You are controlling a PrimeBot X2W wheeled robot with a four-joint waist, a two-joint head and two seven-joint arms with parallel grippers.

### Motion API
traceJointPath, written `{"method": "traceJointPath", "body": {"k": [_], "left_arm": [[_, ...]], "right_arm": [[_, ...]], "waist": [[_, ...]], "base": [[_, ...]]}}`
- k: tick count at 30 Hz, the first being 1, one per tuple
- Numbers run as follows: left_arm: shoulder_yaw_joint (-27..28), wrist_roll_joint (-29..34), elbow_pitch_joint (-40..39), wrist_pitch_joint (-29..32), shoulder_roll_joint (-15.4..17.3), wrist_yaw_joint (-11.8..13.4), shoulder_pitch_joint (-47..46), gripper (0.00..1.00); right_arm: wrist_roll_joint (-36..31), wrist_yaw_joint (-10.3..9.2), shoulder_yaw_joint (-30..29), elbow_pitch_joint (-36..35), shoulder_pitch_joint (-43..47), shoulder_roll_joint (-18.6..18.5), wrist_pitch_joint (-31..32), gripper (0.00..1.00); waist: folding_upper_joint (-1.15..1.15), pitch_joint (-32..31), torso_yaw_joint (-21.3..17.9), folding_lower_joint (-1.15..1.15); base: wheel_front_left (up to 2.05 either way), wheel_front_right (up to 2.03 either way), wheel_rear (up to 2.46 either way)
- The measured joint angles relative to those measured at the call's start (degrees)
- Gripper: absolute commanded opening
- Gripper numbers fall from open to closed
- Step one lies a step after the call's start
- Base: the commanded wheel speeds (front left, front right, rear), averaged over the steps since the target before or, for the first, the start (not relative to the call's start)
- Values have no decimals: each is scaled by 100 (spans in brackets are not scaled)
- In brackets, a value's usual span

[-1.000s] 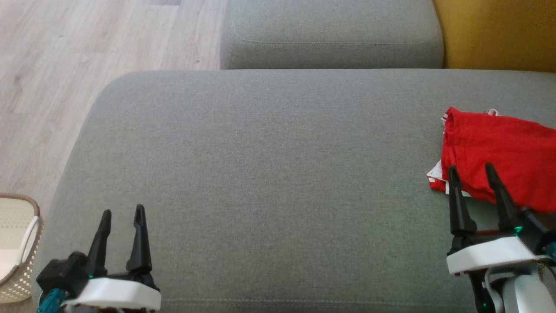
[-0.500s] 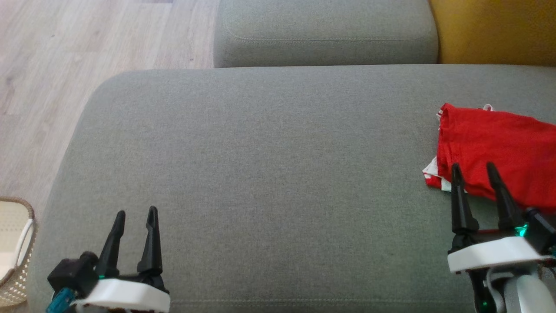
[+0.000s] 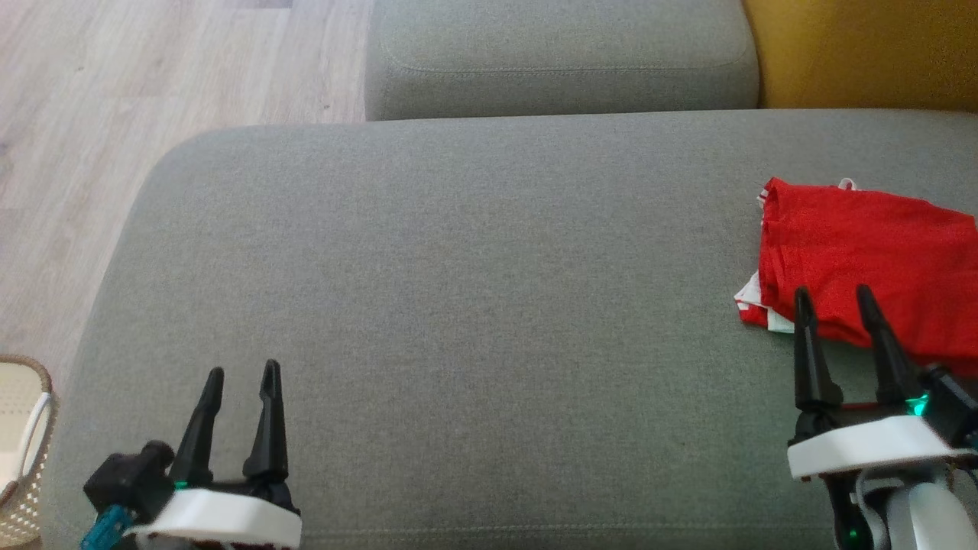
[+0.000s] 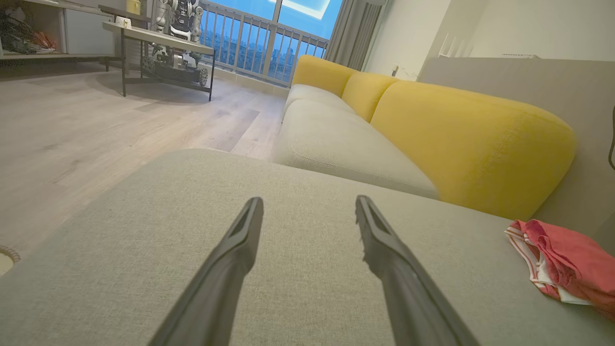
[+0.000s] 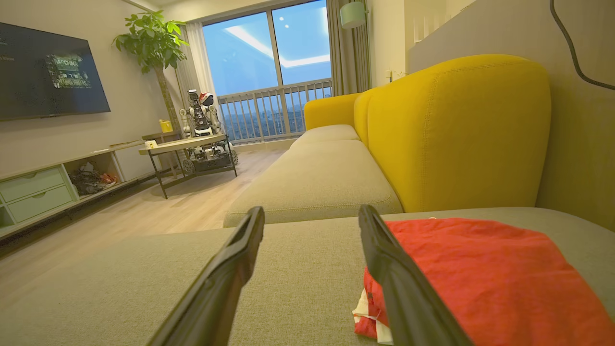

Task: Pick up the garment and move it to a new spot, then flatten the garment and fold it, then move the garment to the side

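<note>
The garment point(image 3: 871, 267) is a folded red piece with red-and-white striped trim, lying at the right end of the grey sofa seat point(image 3: 474, 305). It also lies at the lower right in the left wrist view, garment point(image 4: 567, 264), and under the right finger in the right wrist view, garment point(image 5: 485, 274). My right gripper point(image 3: 833, 294) is open, its fingertips over the garment's near edge, holding nothing. My left gripper point(image 3: 243, 371) is open over bare cushion at the lower left, far from the garment.
A woven basket point(image 3: 19, 451) stands on the wooden floor point(image 3: 114, 92) off the seat's left edge. A second grey cushion point(image 3: 558, 57) and yellow backrest point(image 3: 863, 53) lie beyond. A low table point(image 5: 187, 144) and TV shelf point(image 5: 48, 182) stand across the room.
The whole head picture has shifted left, so the camera has moved. Both grippers stay open, and the garment lies where it was.
</note>
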Motion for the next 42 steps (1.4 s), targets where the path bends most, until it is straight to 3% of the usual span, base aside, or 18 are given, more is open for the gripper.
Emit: {"method": "traceJointPath", "body": {"k": [15, 16, 23, 42], "left_arm": [[3, -386, -204, 0, -1, 0, -1, 100], [4, -386, -193, 0, -1, 0, -1, 0], [-21, -488, 337, 44, -18, 9, 281, 0], [-10, -1613, 413, 296, -9, 9, 129, 0]], "right_arm": [[-12, 0, 51, -1, -2, 1, 0, 100], [-12, 0, 49, 0, -3, 1, 0, 0], [86, 0, 56, 557, 282, 60, 75, 0], [1299, 0, 53, 598, 254, 59, 368, 0]], "waist": [[0, 3, -29, 0], [0, 4, -30, 0], [0, 9, -42, 0], [0, 39, -109, 0]], "base": [[0, 0, 0], [0, 0, 0], [0, 0, 0], [0, 0, 0]]}}
